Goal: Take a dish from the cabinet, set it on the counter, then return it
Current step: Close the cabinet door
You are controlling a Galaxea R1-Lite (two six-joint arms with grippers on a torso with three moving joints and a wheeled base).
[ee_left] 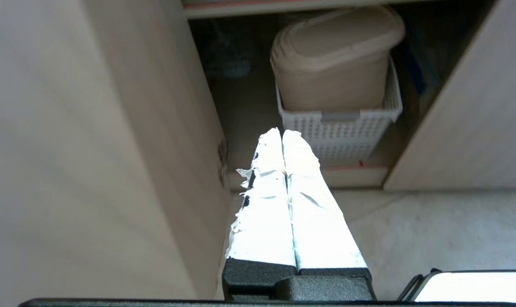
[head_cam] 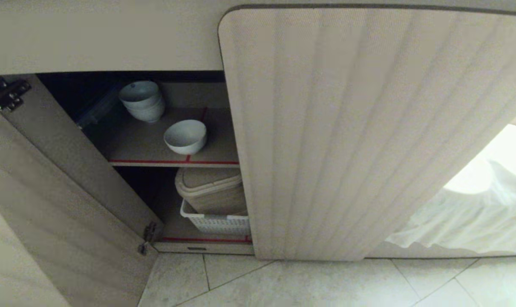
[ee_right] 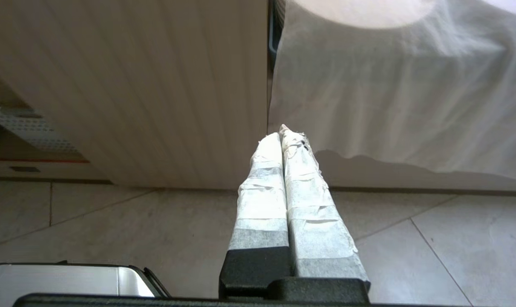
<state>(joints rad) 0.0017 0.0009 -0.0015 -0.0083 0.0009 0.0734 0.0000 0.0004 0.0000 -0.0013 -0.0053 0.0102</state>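
One closed door (head_cam: 368,128) hides half the cabinet (head_cam: 113,42); dish (head_cam: 185,136) visible.

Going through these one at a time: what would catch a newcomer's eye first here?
The open cabinet: a lone white dish sits near the front of its red-edged upper shelf, with a stack of white bowls behind it. Below, a beige lidded bin stands in a white perforated basket. Both taped tools are shut and empty, low over the tiled floor: the left tool before the basket, the right tool before the closed fluted door.
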